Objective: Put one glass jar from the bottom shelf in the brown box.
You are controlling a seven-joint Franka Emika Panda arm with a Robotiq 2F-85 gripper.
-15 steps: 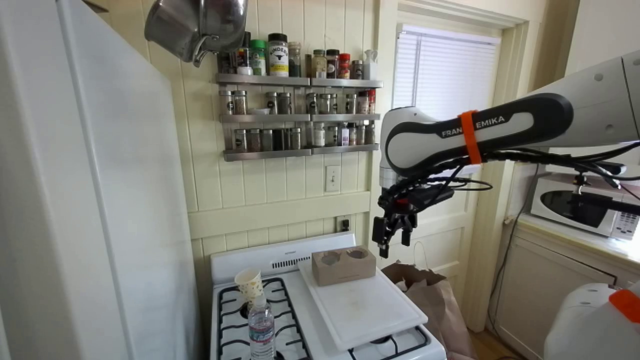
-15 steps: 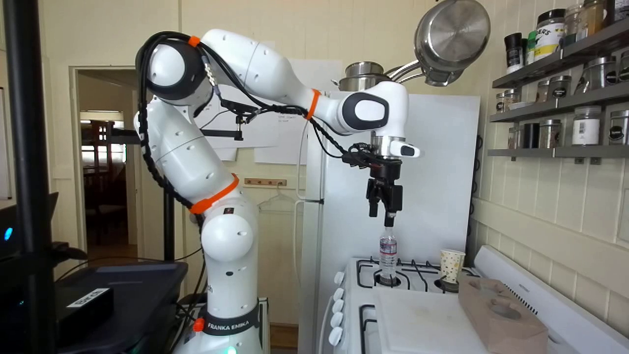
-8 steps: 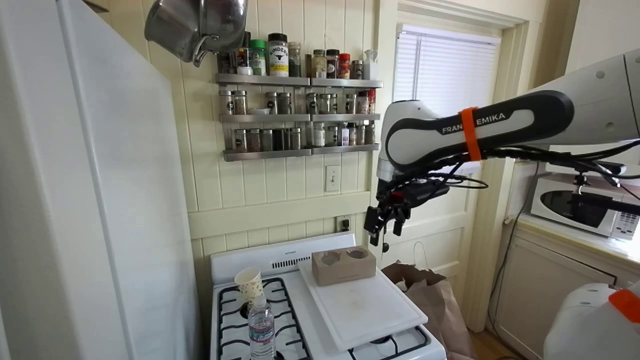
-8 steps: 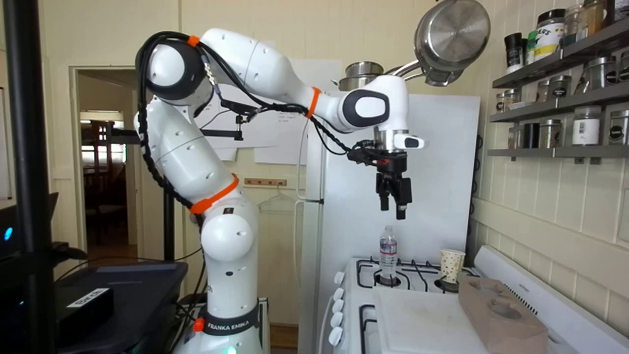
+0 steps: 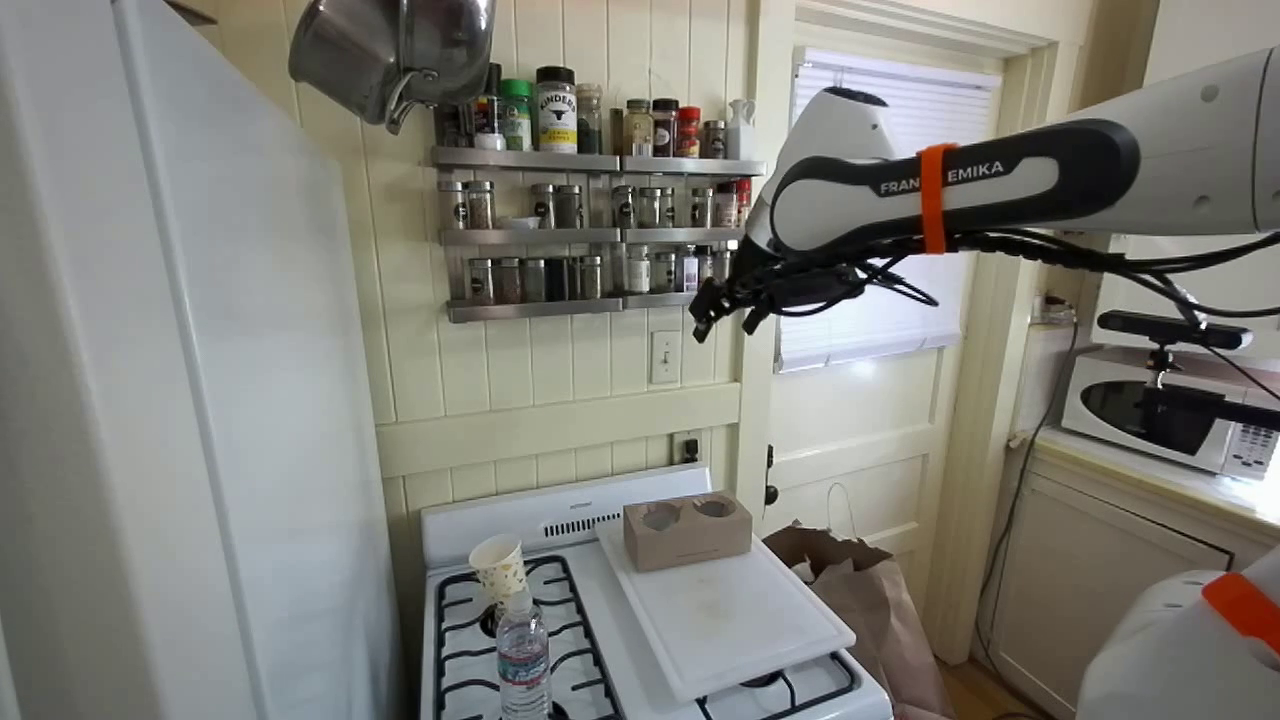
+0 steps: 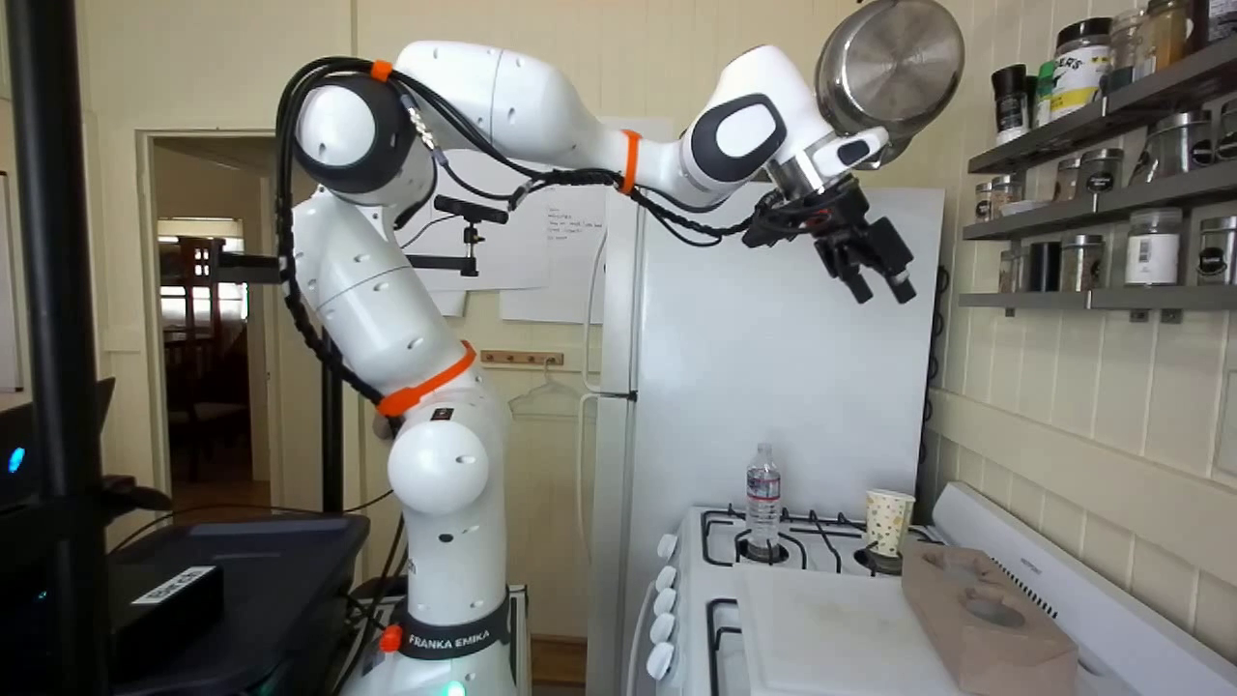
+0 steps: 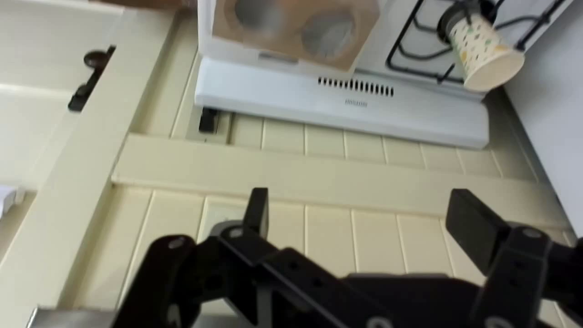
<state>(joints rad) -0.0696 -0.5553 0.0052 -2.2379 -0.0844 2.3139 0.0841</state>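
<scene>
The bottom shelf [image 5: 535, 311] is a metal tier on the wall with a row of glass jars [image 5: 482, 282]. It also shows in an exterior view [image 6: 1092, 301] with a white-labelled jar [image 6: 1152, 253]. My gripper [image 5: 726, 330] is open and empty, tilted towards the wall. In an exterior view the gripper [image 6: 884, 295] is at about the bottom shelf's height, apart from it; the arm hides the shelf's right end in an exterior view. In the wrist view the gripper [image 7: 360, 205] frames bare wall. The brown box [image 5: 688, 545] has two round holes in its top and also shows in the wrist view [image 7: 292, 27].
The box sits on a white board [image 5: 740, 625] on the stove. A water bottle [image 5: 523, 665] and a tilted paper cup [image 5: 498, 568] stand on the burners. Pots [image 6: 894, 63] hang close behind the wrist. Two more jar tiers [image 5: 530, 237] are above. A paper bag [image 5: 860, 600] stands beside the stove.
My gripper has risen from above the stove to about the bottom shelf's height. It has moved towards the wall and tilted from pointing down to pointing obliquely at the wall. It stays open.
</scene>
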